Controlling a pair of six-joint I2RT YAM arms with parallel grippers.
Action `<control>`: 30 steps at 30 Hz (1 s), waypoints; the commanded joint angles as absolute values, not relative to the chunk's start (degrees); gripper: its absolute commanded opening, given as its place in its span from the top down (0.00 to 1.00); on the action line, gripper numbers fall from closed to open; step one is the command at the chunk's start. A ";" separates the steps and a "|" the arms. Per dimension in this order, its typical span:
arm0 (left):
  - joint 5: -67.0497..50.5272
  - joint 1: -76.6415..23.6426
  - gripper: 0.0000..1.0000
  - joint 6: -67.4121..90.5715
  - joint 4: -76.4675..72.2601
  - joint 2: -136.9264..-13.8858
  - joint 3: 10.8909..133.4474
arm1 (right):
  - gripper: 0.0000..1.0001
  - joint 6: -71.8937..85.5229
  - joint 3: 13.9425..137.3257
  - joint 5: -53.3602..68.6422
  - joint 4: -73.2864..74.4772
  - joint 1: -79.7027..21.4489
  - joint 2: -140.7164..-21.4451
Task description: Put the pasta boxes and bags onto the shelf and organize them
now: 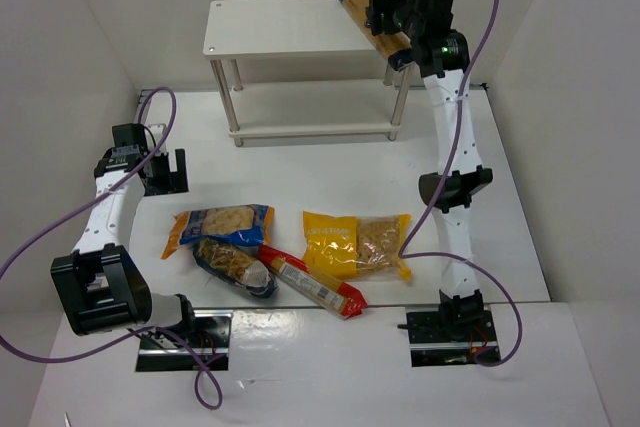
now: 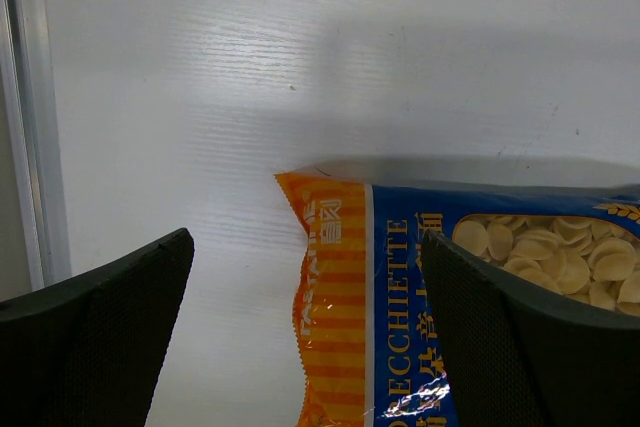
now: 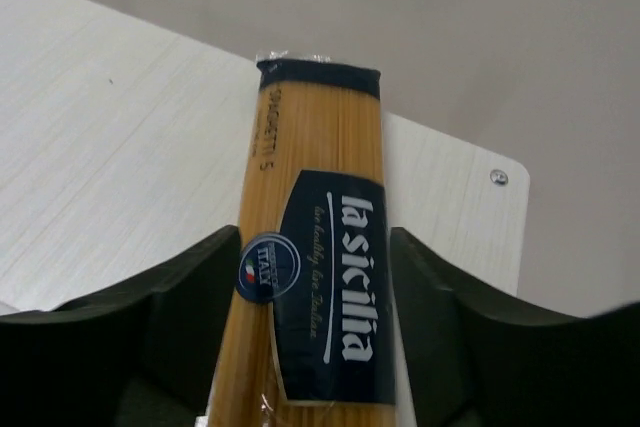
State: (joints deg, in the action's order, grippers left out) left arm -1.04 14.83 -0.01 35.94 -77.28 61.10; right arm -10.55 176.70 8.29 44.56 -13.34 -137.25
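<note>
The long orange-tan spaghetti pack (image 1: 356,4) (image 3: 318,147) with its dark label lies on the right end of the white shelf's top board (image 1: 280,27) (image 3: 110,127), its near end overhanging the edge. My right gripper (image 1: 378,13) (image 3: 315,232) stands open with a finger close on either side of the pack. On the table lie the blue-orange bag (image 1: 222,222) (image 2: 400,277), the clear dark-blue bag (image 1: 238,267), the long red-yellow pack (image 1: 315,285) and the yellow windowed bag (image 1: 355,245). My left gripper (image 1: 168,172) (image 2: 305,242) hangs open over the blue-orange bag's orange end, holding nothing.
White walls close in the table on the left, back and right. The shelf's lower board (image 1: 310,107) sits between four posts. Purple cables (image 1: 60,227) loop beside both arms. A pale rail (image 2: 30,117) runs along the table's left edge.
</note>
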 commanded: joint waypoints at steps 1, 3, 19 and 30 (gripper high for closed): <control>-2.02 15.12 0.00 -0.88 35.24 -77.61 60.56 | 0.29 -12.39 179.56 5.98 36.57 -14.06 -138.07; -2.02 15.12 0.00 -0.88 35.24 -77.61 60.56 | 0.24 -12.39 179.56 5.27 36.56 -14.06 -138.08; -2.55 15.12 0.00 -0.88 35.24 -73.92 60.56 | 0.07 -11.16 179.56 16.60 58.58 -15.11 -126.84; -2.55 15.12 0.00 -0.35 35.24 -70.93 60.56 | 0.06 -14.33 161.04 26.61 69.87 -15.12 -109.00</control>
State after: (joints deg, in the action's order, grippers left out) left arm -1.74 14.83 0.01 35.94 -72.77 60.97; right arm -13.50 165.36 21.63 64.75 -14.76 -113.40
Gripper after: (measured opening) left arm 1.001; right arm 0.939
